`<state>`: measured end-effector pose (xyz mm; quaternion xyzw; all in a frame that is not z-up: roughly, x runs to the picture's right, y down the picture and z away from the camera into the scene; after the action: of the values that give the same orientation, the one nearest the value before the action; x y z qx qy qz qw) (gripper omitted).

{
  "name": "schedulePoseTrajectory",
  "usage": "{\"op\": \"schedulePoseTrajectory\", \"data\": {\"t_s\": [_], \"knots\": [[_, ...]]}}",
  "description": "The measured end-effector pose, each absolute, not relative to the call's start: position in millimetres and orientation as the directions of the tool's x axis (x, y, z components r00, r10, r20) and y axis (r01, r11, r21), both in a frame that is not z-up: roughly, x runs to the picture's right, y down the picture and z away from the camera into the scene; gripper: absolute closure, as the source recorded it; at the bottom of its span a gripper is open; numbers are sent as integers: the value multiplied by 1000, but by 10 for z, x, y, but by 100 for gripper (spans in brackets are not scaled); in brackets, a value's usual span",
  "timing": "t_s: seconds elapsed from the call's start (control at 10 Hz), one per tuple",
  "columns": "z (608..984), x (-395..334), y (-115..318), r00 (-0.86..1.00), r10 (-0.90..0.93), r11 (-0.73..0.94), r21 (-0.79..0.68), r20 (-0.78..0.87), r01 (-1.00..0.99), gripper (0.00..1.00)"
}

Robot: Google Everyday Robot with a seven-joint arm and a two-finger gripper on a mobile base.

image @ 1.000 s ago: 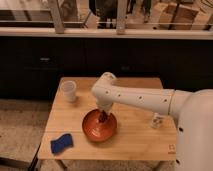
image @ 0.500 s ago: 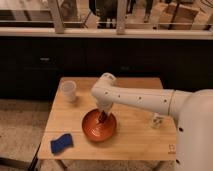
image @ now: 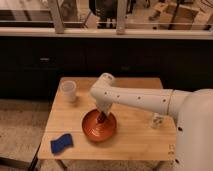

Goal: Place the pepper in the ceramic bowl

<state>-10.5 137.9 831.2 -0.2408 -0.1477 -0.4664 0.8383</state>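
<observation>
The ceramic bowl (image: 88,131) is a wide orange-red dish near the front middle of the wooden table (image: 135,142). My white arm reaches in from the right and bends down over it. My gripper (image: 102,116) hangs inside the bowl's rim, just above its middle. A small dark red shape at the gripper's tip is the pepper (image: 102,120), and the gripper is shut on it. The pepper is low over the bowl's inside; I cannot tell whether it touches the bowl.
A white cup (image: 68,91) stands at the table's back left. A blue sponge (image: 61,143) lies at the front left corner. A small pale jar (image: 157,120) stands to the right, beside my body. Dark cabinets run behind the table.
</observation>
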Motion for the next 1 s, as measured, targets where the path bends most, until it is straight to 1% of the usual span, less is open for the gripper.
{"op": "schedulePoseTrajectory", "data": {"t_s": [1.0], "knots": [[8309, -139, 1396, 518, -710, 445, -266, 477, 855, 100]]}}
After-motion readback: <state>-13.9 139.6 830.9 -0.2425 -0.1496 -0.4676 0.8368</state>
